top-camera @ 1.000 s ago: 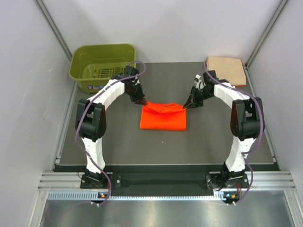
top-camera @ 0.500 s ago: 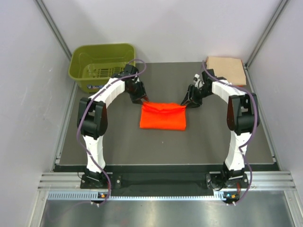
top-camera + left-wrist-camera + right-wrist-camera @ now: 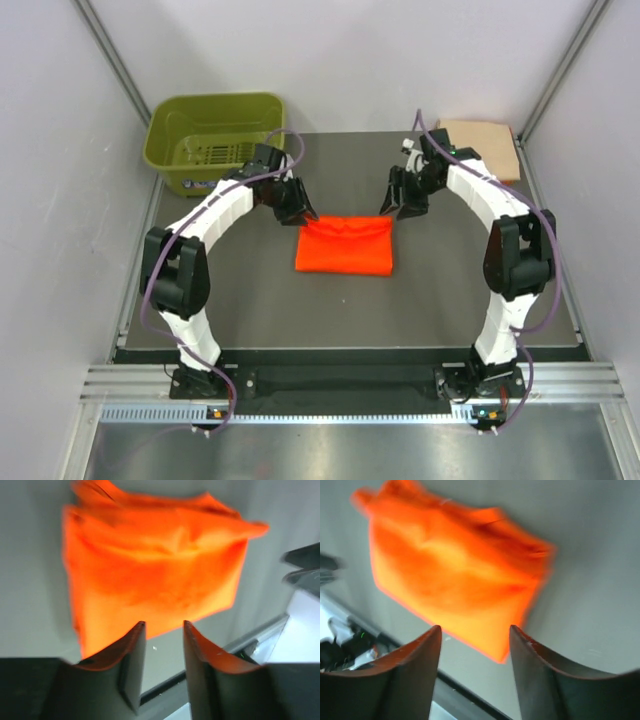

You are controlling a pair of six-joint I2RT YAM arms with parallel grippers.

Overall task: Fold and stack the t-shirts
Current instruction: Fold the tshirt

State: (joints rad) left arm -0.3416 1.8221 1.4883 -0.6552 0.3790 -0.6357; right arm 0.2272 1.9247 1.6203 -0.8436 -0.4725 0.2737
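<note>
With my left gripper [image 3: 303, 215] and right gripper [image 3: 388, 207] both parted and empty beside the folded orange t-shirt [image 3: 345, 247] at centre, I'd pinch all its layers evenly before carrying it onto the peach t-shirt [image 3: 490, 148] at far right.

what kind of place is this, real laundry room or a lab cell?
Likely a lab robot cell. Plain white walls box in a dark table, an aluminium rail runs along its near edge, and the props are an orange t-shirt, a peach-tan t-shirt and an olive-green basket.
</note>
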